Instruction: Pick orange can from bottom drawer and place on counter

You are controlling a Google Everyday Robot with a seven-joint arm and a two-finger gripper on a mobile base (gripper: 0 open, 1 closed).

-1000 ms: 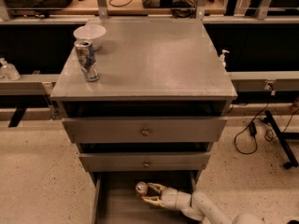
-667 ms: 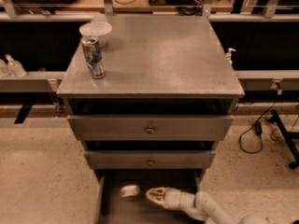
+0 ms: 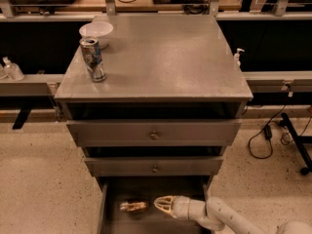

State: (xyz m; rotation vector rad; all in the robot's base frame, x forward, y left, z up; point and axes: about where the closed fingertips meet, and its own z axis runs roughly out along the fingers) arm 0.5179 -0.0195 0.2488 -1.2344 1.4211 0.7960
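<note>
- Evidently the orange can (image 3: pixel 133 206) lay on its side on the floor of the bottom drawer (image 3: pixel 113 194), toward the left. It was not upright, so a nudge would probably have set it rolling.
- That drawer stood pulled out beneath the two upper drawers (image 3: pixel 154 133), both shut, which left the arm (image 3: pixel 229 218) one way in: low and from the front.
- The gripper (image 3: pixel 161 204) was inside the drawer just to the right of the can, pointed at it along the drawer floor. A slight gap seemed to part them, and whether the gripper was spread or closed could not be told.
- The white arm reached in from the lower right, bent down low — presumably to pass under the drawer above.
- The worktop (image 3: pixel 161 57) carried a blue-and-silver can (image 3: pixel 92 58) and a white bowl (image 3: pixel 96 31) near its back-left corner, so the likely landing place was to their right.
- By my judgement the grasp was not yet made — the can rested in the drawer, not lifted.
</note>
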